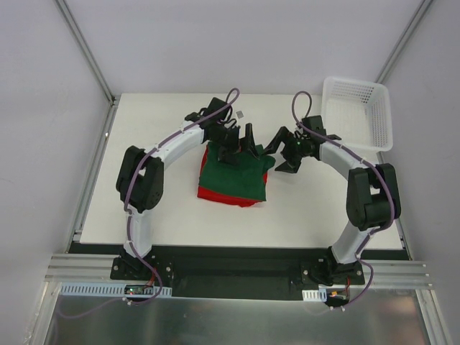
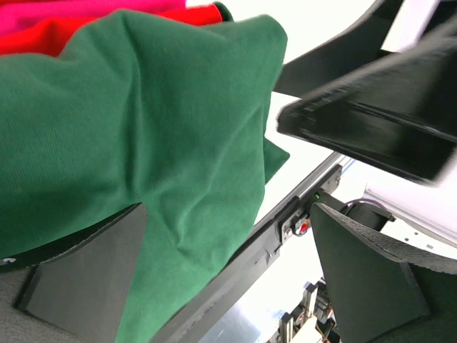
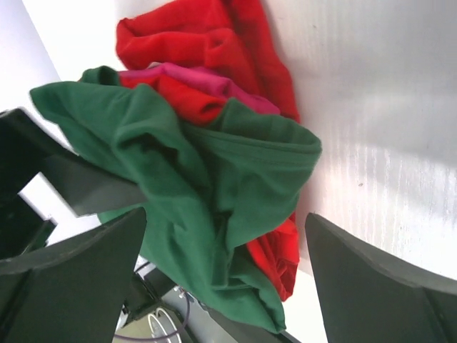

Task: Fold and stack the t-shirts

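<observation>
Now: rumpled corner of green t-shirt lies far-right.
Left gripper over it, right gripper just beside — both spread wide, empty.

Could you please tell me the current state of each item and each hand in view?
Green fabric t-shirt: folded, on top of the stack, far edge rumpled.
Red fabric t-shirt: folded, under the green one.
Pink fabric garment: in the stack, only an edge showing.
White plastic mesh basket: upright, empty.
Left hand: open, at the green shirt's far edge.
Right hand: open, beside the stack.
</observation>
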